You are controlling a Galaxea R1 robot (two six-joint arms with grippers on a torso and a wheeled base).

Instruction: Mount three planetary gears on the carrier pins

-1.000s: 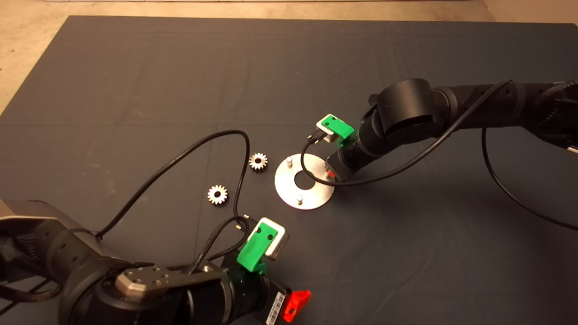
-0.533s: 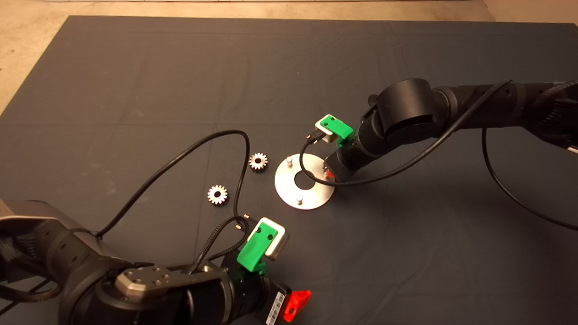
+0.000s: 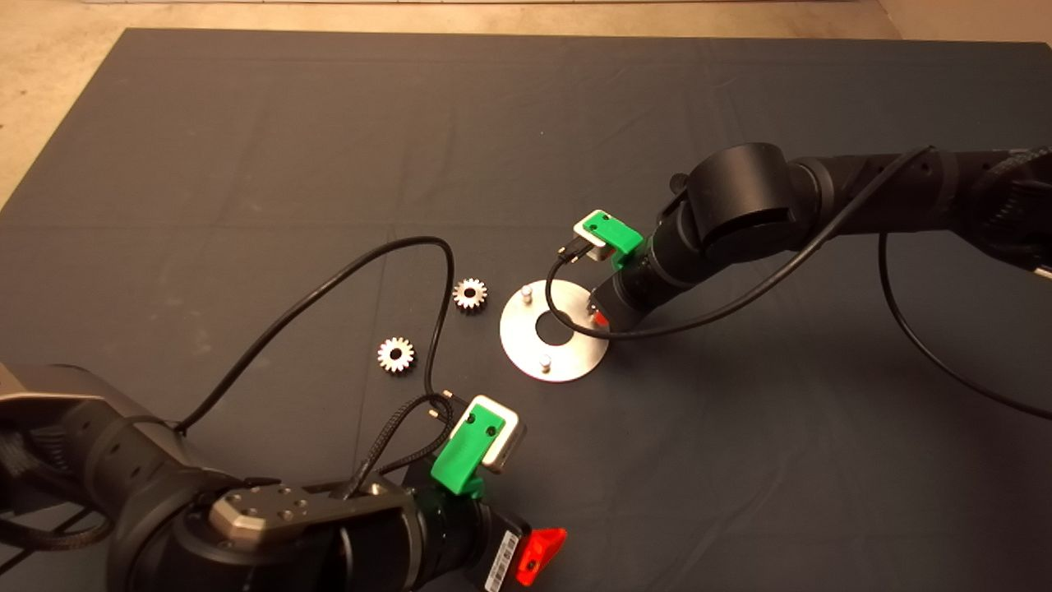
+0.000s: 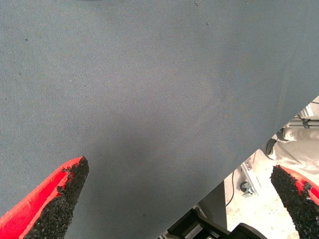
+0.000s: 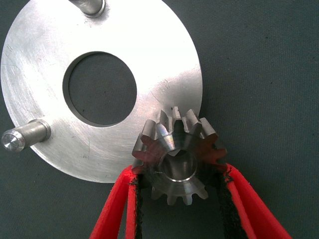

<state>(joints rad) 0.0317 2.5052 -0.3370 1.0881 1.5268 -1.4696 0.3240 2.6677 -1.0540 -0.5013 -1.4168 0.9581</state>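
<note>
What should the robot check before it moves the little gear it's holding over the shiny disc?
1. Held gear gripped between right gripper fingers: ok.
2. Gear over the disc edge: ok.
3. Third pin lined up with the gear's hole: cannot tell, the gear hides it.
4. Other two pins bare: ok.
5. Two spare gears waiting on the mat: ok.
6. Left gripper parked away from the disc, fingers open: ok.

Two planetary gears (image 3: pixel 470 293) (image 3: pixel 396 354) lie on the mat (image 3: pixel 246 148) at the disc's (image 3: pixel 526 349) 9 o'clock side.
</note>
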